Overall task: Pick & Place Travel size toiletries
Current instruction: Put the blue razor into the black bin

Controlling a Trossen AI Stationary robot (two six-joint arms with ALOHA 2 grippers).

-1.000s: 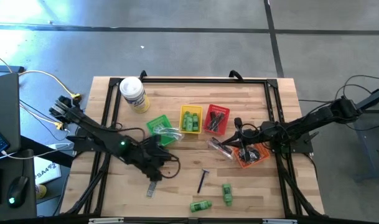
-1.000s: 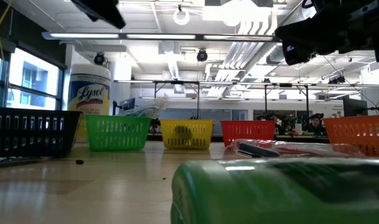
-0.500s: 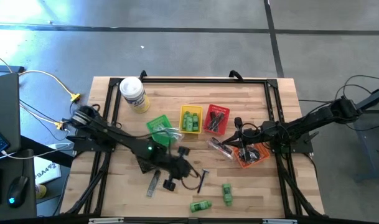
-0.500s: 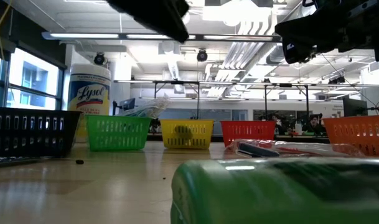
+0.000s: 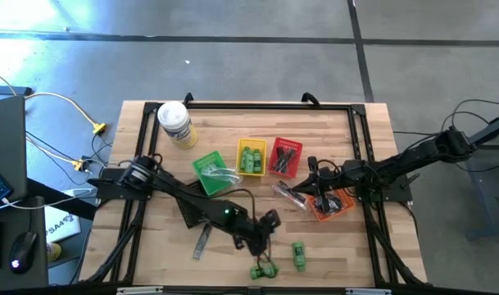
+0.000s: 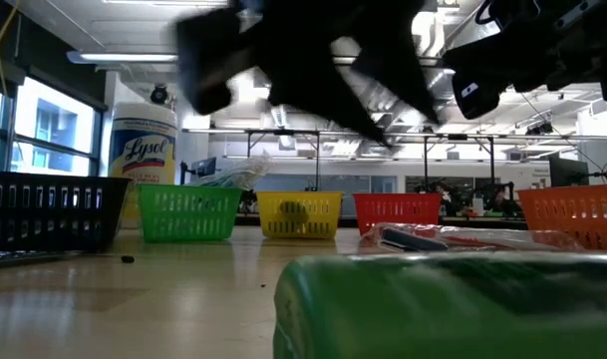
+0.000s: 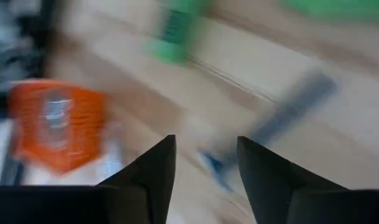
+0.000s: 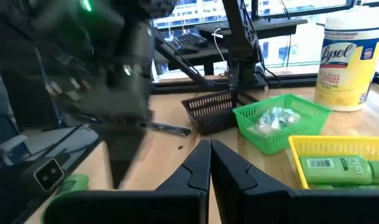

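- The green basket [image 5: 209, 171] holds clear plastic sticks [image 5: 223, 174]; at its 3 o'clock, the yellow basket [image 5: 251, 157] holds green mini bottles [image 5: 250, 160].
- The red basket [image 5: 284, 157] carries dark pieces; the orange basket [image 5: 329, 204] sits at the table's [image 5: 347, 254] 3 o'clock side.
- A white canister [image 5: 175, 124] stands at 11 o'clock.
- Two green bottles [image 5: 298, 254] lie loose at 6 o'clock, with a razor [image 7: 289, 115] near them.
- The left gripper [image 5: 263, 232] hovers over the razor, fingers apart, empty.
- The right gripper [image 5: 313, 174] is closed, empty, above the table, left of the orange basket.
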